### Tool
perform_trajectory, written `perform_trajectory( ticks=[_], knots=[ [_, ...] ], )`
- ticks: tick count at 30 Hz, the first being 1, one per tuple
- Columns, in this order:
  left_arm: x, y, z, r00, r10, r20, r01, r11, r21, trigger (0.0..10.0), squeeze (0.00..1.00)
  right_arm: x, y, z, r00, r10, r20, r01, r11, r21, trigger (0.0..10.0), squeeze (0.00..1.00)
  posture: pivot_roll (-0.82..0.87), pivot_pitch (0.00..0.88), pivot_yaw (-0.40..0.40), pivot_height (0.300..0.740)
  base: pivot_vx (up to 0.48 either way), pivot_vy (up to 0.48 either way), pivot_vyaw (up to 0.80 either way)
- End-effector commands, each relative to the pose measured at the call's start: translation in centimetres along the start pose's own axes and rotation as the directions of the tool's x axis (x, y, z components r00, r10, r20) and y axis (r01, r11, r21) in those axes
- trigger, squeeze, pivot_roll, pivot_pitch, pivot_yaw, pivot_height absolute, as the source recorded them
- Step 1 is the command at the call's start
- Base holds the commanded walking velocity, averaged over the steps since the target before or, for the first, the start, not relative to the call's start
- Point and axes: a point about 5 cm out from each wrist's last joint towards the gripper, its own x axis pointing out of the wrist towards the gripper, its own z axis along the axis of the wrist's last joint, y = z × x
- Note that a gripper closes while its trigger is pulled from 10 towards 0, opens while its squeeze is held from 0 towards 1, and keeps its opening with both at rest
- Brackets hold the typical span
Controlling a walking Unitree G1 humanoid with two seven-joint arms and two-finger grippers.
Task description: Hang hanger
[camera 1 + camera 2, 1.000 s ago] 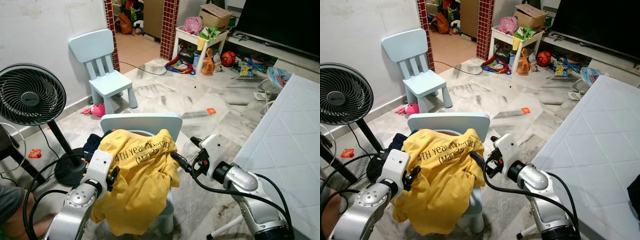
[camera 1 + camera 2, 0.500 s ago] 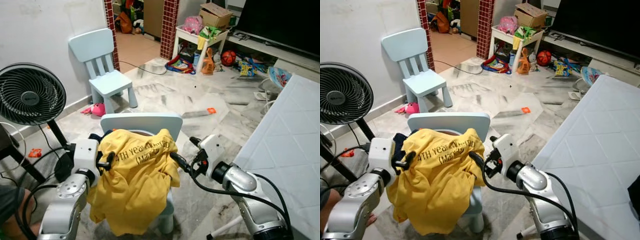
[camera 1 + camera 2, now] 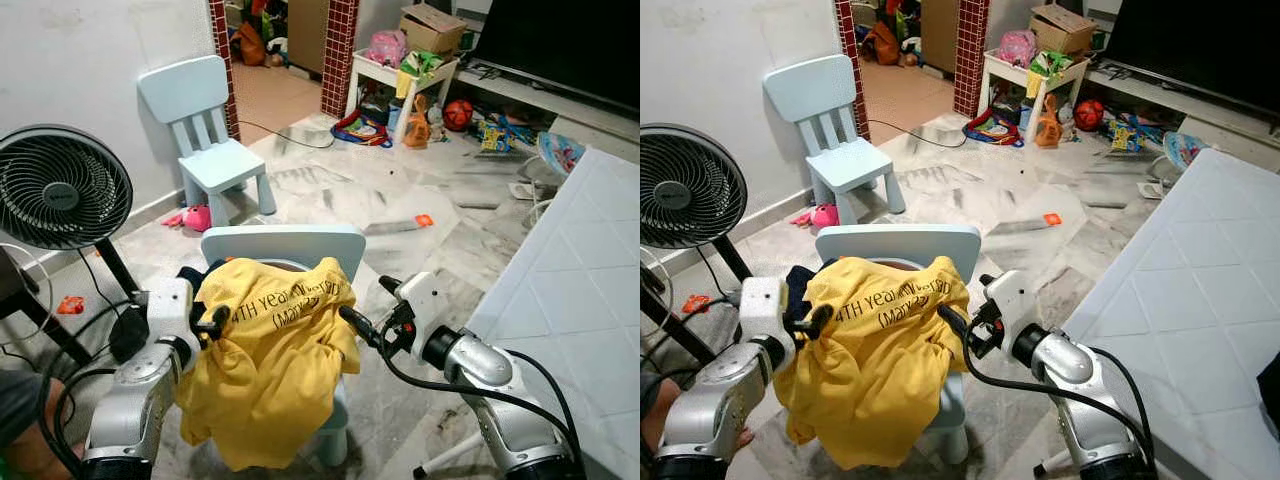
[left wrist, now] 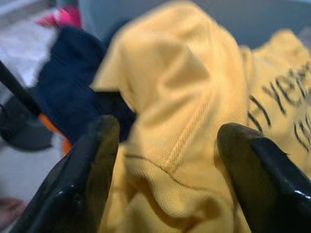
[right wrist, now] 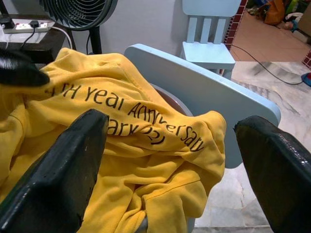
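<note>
My left fingers (image 4: 104, 160) and right fingers (image 5: 80, 160) gape apart, flanking the yellow shirt (image 3: 275, 370) draped over the chair (image 3: 285, 243); hanging apparently not begun.

I'm looking over a marble floor (image 3: 340, 195), white wall (image 3: 90, 50) on the left, pale blue chair (image 3: 205, 140) against it, black fan (image 3: 60, 190) nearer, toys round a low white table (image 3: 385, 75), red-tiled doorway pillar (image 3: 338, 50) beyond
</note>
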Motion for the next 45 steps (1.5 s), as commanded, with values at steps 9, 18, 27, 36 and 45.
perform_trajectory(
  ticks=[9,18,27,36,45],
  knots=[
    [0.7,-0.3,-0.4,0.998,-0.041,-0.048,0.042,0.999,0.013,2.4,0.0,0.0,0.2,0.2,1.0,0.011,0.009,-0.01,1.0,-0.021,10.0,0.0,-0.09,0.042,-0.044,0.74,0.0,0.0,0.0],
    [0.7,-0.1,-0.7,0.997,-0.057,-0.059,0.058,0.998,0.011,0.0,0.0,-0.1,0.2,0.1,1.0,0.009,0.006,-0.009,1.0,-0.02,10.0,0.0,-0.09,0.037,-0.045,0.74,0.0,0.0,0.0],
    [0.3,-0.3,-1.2,0.998,-0.052,-0.047,0.054,0.998,0.045,0.0,0.0,0.0,0.2,0.0,1.0,0.007,0.003,-0.007,1.0,-0.017,10.0,0.0,-0.09,0.043,-0.046,0.74,0.0,0.0,0.0],
    [-1.5,-1.6,-2.6,0.992,-0.103,-0.068,0.106,0.993,0.047,0.0,0.0,-0.1,0.1,0.0,1.0,0.004,-0.003,-0.004,1.0,-0.015,10.0,0.0,-0.09,0.047,-0.048,0.74,0.0,0.0,0.0],
    [-3.4,-1.6,-2.9,0.991,-0.093,-0.095,0.106,0.985,0.137,4.1,0.0,-0.1,0.0,-0.1,1.0,0.01,-0.011,-0.011,1.0,-0.012,10.0,0.0,-0.09,0.052,-0.055,0.74,0.0,0.0,0.0]
  ],
)
